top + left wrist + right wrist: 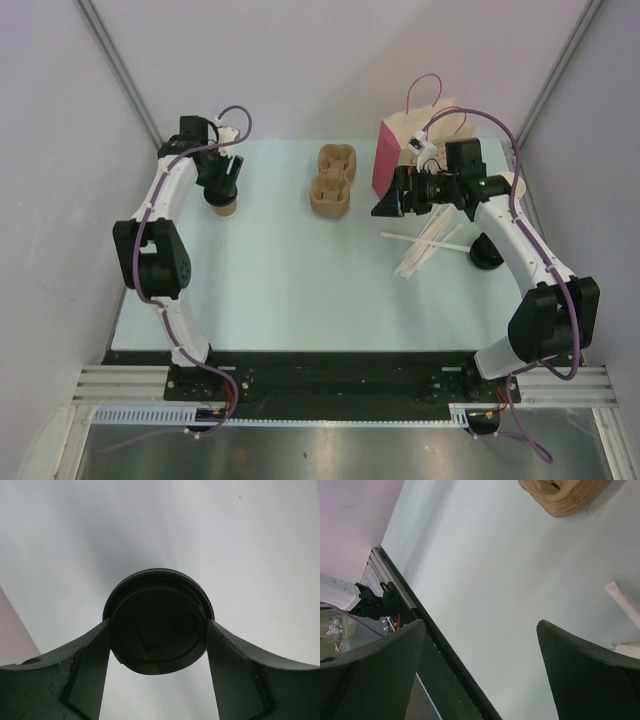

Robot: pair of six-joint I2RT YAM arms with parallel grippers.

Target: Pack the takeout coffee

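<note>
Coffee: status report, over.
Left fingers shut on coffee, far left. Right fingers open, empty, by bag. Carrier sits between coffee and bag.

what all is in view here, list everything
coffee cup: one, brown with black lid, far left of table
cup tray: one, brown cardboard, far middle
bag: one, pink, far right, upright
sticks: a few, white, lying crossed right of middle
paper cups: count unclear, beige, mostly hidden behind right arm
round thing: one, black, right edge
table: one, pale blue-green
left gripper: black, fingers against both sides of the coffee cup's lid
right gripper: black, open, empty, beside the bag
</note>
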